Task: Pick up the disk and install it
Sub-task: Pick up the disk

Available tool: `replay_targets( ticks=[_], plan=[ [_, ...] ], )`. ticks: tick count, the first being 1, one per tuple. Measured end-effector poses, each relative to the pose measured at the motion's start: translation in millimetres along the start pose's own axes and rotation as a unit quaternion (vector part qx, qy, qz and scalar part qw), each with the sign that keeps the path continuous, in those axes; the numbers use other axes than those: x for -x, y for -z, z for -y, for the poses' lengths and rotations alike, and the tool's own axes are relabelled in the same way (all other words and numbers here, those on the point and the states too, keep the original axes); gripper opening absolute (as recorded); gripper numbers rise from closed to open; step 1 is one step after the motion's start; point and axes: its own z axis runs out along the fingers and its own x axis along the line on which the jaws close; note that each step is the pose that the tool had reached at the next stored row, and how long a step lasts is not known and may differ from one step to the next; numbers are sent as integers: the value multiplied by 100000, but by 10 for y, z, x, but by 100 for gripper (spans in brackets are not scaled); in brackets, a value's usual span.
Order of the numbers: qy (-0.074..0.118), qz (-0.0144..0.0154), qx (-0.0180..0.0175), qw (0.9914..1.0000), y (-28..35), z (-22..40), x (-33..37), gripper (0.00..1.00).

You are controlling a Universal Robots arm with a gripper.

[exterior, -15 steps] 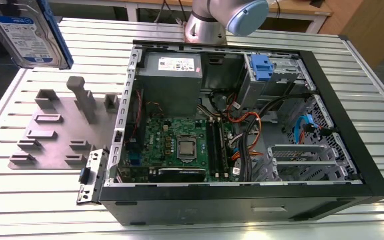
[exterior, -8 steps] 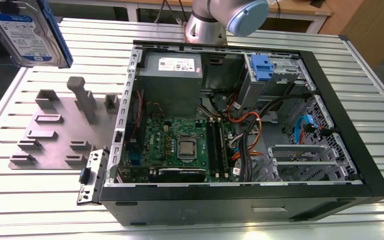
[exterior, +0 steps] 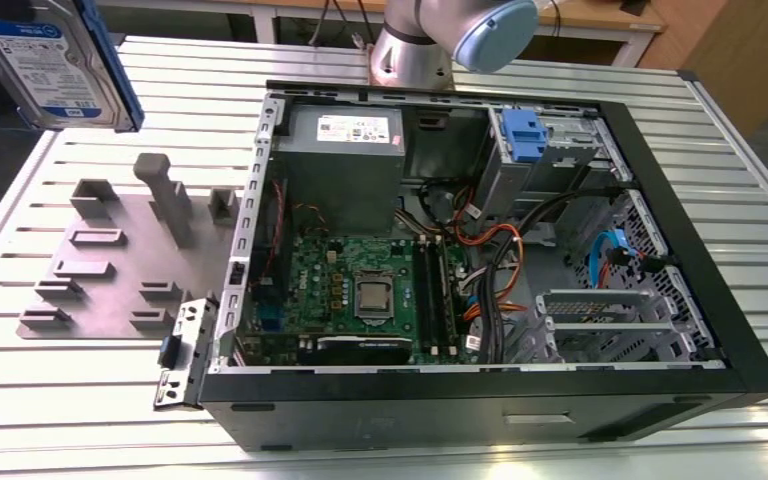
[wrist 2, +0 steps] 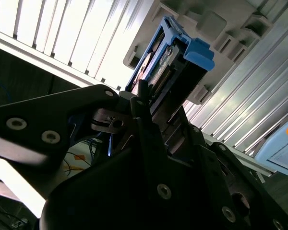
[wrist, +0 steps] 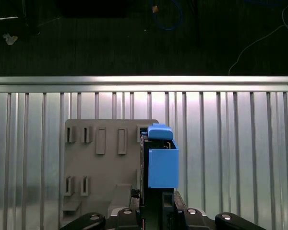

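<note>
Gripper (wrist: pixel 158 199) clamped on disk (wrist: pixel 162 163), apparently across 2 faces; fixture plate (wrist: pixel 105 163) ahead of gripper. Hold disk square, grip steady.

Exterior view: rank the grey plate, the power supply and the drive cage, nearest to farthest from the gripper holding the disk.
The gripper holds the disk at the exterior view's upper left.
1. Grey plate, left of the case.
2. Power supply, in the case's left part.
3. Drive cage, farther right.
</note>
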Motion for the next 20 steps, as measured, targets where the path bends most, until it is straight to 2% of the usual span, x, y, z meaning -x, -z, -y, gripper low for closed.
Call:
replay_targets(
  ticks=[12,20],
  plan=[
    [0,-5,9,100000,11,-1,0,35],
    [2,-13,5,100000,100,-4,3,35]
  ],
)
